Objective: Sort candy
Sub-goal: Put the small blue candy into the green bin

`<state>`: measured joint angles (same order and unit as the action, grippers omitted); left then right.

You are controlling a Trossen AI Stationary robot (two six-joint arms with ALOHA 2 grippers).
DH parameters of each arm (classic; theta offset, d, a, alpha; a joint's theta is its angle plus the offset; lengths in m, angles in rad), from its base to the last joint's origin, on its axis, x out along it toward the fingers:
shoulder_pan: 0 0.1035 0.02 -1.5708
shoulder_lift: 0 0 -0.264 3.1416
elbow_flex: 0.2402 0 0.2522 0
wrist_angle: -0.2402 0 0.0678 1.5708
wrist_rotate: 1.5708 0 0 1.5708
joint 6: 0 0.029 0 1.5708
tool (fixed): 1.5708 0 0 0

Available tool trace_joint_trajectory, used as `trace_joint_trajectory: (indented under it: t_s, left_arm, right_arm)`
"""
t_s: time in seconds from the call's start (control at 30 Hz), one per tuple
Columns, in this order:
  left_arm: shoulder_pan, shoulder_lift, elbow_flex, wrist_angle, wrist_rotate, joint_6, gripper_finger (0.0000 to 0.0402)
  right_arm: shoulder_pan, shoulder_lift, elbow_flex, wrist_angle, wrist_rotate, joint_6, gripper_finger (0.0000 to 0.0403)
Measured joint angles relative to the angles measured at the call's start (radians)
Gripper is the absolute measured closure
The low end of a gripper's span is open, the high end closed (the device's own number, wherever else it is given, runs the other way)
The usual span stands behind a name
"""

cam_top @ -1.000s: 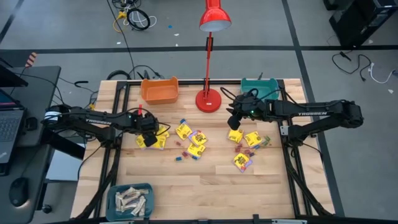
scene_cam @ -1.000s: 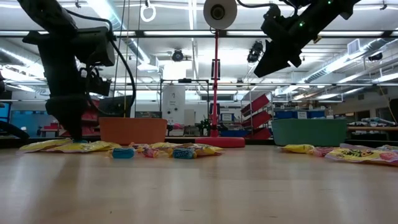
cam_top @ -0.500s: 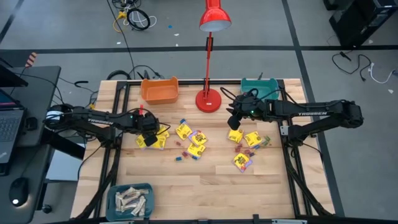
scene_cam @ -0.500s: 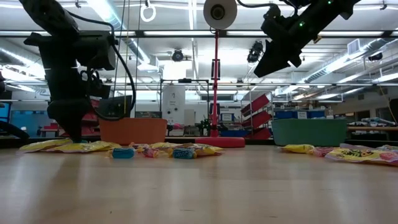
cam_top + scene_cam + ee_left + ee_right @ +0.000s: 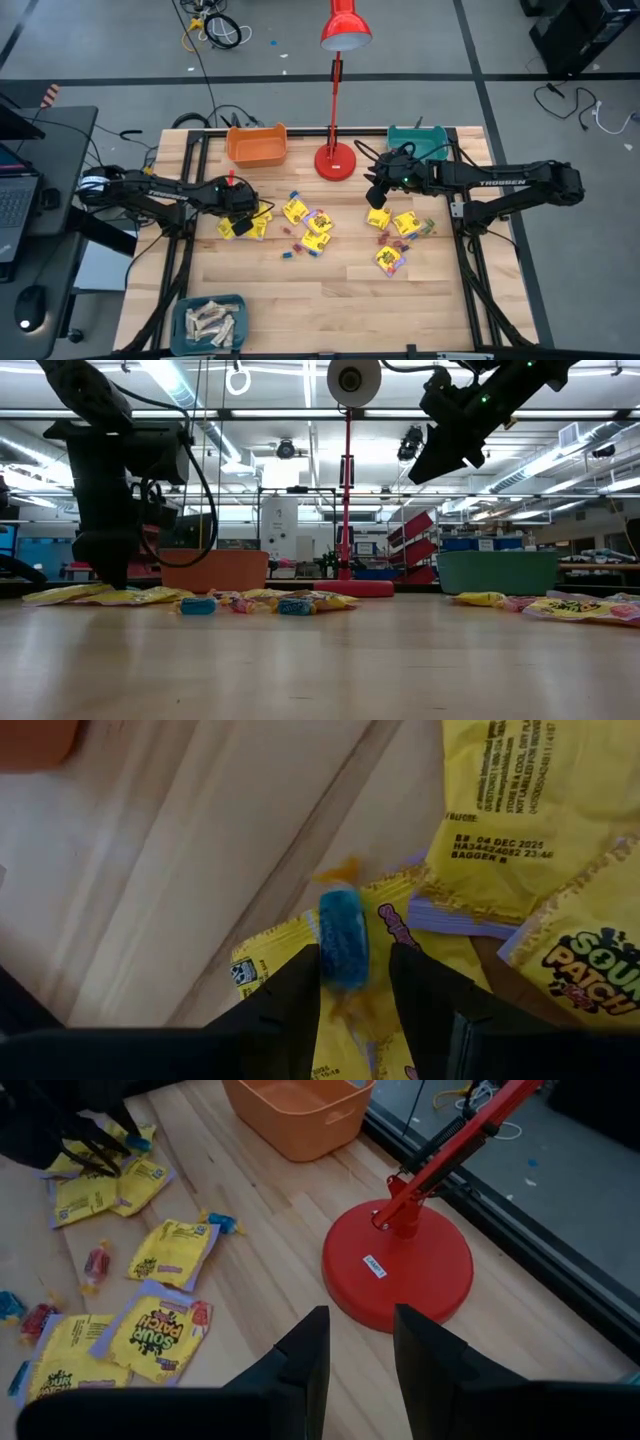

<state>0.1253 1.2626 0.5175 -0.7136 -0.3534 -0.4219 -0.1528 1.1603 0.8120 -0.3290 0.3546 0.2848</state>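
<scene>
Because sorting goes piece by piece, the left gripper (image 5: 355, 982) pinches one blue candy (image 5: 344, 937) left of the lamp (image 5: 335, 160). The right gripper (image 5: 358, 1342) waits empty and parted just right of it.

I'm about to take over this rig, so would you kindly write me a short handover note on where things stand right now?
Left gripper: down on the table's left, fingers either side of a blue wrapped candy lying on yellow packets.
Right gripper: empty, hovering above the table near the red lamp base.
Done: beige bars sit in the near-left bin.
Left: yellow packets and small sweets remain scattered; the orange bin looks empty.
</scene>
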Motion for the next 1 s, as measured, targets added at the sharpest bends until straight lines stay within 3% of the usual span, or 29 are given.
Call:
trace_joint_trajectory:
  t_s: [0.43, 1.0]
  left_arm:
    - [0.000, 0.000, 0.000, 0.008, -0.001, -0.001, 0.0319]
    - [0.000, -0.001, 0.117, -0.110, -0.044, 0.008, 0.0321]
  right_arm:
    - [0.000, 0.000, 0.000, 0.002, 0.000, 0.000, 0.0304]
    - [0.000, 0.000, 0.000, 0.002, 0.000, 0.004, 0.0304]
